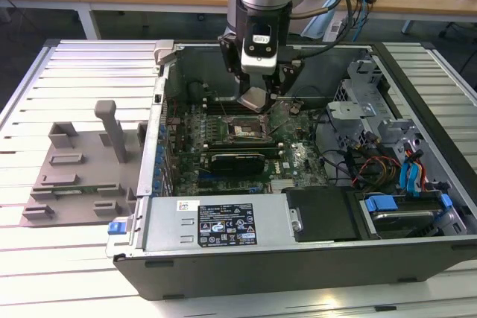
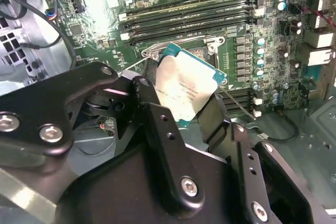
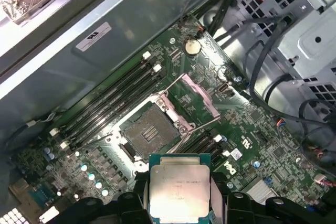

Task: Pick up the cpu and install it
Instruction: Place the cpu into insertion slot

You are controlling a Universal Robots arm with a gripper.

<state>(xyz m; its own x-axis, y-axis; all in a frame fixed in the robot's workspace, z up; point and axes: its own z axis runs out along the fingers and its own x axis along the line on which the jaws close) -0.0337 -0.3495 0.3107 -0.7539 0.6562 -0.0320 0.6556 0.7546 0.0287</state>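
Pickup's done: the gripper [image 3: 179, 196], jaws clamped on the cpu [image 3: 180, 184], hangs above the open socket [image 3: 148, 132], install not yet made.

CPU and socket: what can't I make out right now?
- The cpu: underside faces away in both wrist views, and its rear edge sits behind the gripper.
- The socket: contacts are too small to check in the first wrist view, and the cpu covers most of it in the second wrist view.
- Exterior view: the gap between cpu and socket cannot be judged.
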